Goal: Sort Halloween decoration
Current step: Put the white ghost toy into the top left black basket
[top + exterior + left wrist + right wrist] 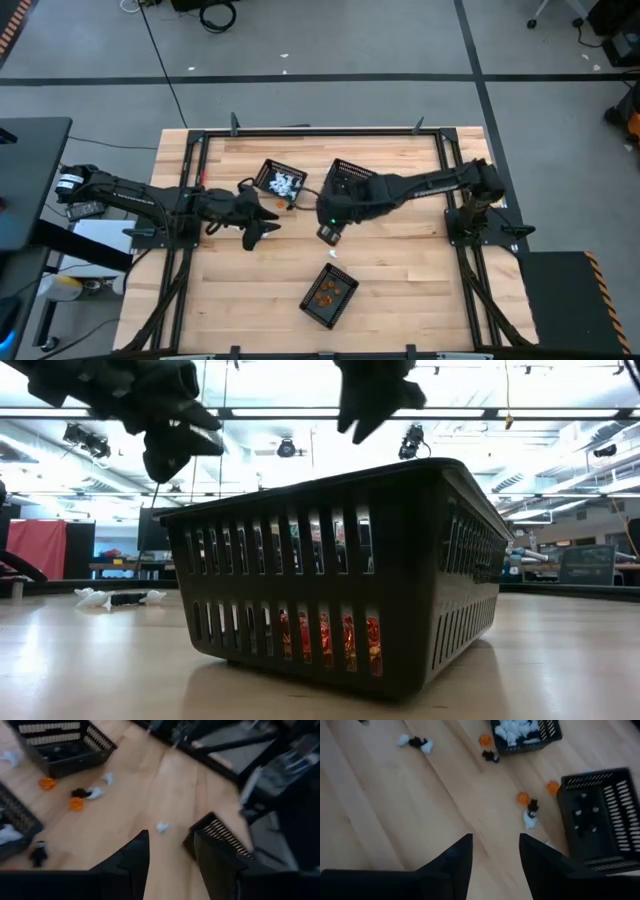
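The Halloween decoration is small orange, white and black trinkets. Some lie loose on the wooden table: orange ones [522, 798] [552, 787], a black one [533, 806] and a white one [530, 820] between the baskets, and a white one [162, 826] alone. My left gripper [262, 232] hangs open above the table's middle left, nothing between its fingers [135, 865]. My right gripper [330, 235] hangs open over the table's middle, pointing steeply down, also with nothing between its fingers [457, 865].
Three black mesh baskets stand on the table: one with white trinkets [281, 181], one with black trinkets [605, 815] partly under my right arm, one with orange trinkets [329, 295] near the front edge. More trinkets [412, 742] lie toward the left. Bare wood lies under my right gripper, white and black trinkets under my left.
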`<control>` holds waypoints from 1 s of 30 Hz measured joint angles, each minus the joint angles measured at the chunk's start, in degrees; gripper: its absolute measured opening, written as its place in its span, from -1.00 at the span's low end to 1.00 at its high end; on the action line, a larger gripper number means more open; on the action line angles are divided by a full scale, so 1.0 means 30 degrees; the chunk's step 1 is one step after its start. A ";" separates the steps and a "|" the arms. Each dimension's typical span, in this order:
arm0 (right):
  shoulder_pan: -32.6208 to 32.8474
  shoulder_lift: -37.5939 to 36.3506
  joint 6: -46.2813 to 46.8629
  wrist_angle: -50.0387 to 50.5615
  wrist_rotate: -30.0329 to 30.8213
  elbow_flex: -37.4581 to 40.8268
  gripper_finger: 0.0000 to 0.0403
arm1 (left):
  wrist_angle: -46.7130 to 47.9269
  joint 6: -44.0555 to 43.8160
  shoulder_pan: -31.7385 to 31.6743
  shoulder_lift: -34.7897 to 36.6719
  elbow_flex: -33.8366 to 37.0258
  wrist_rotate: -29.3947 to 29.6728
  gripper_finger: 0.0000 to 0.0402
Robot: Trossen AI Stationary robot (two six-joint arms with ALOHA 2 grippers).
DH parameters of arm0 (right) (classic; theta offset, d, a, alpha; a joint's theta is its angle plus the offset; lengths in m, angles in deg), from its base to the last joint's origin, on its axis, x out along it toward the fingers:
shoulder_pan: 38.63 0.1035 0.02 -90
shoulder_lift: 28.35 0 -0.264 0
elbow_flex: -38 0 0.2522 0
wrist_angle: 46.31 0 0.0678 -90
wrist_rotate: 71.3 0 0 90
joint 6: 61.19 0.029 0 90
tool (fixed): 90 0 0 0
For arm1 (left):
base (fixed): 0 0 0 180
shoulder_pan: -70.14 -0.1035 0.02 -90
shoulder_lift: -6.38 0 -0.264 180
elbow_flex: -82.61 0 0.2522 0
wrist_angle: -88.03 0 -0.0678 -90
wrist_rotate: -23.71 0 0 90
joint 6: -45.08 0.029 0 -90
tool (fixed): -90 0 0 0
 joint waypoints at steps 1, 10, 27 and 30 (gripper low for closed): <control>0.0109 -0.0448 0.0162 -0.0665 0.0002 0.0917 -0.19 | -0.0260 -0.0378 -0.0025 0.0000 0.0000 -0.0106 -0.18; -0.0480 -0.5671 -0.1032 -0.8755 -0.2019 0.9330 -0.26 | 0.0634 -0.3878 -0.0247 0.0007 -0.0007 -0.0123 -0.18; -0.3608 -0.7379 -0.6553 -1.1932 -0.4010 1.2982 -0.26 | 1.5599 -0.4015 -0.2251 -0.1341 -0.5852 0.1653 -0.18; -0.4006 -0.7379 -0.6568 -1.2387 -0.3864 1.2982 -0.26 | 1.6876 -0.4369 -0.2032 -0.2420 -0.5932 0.0475 -0.18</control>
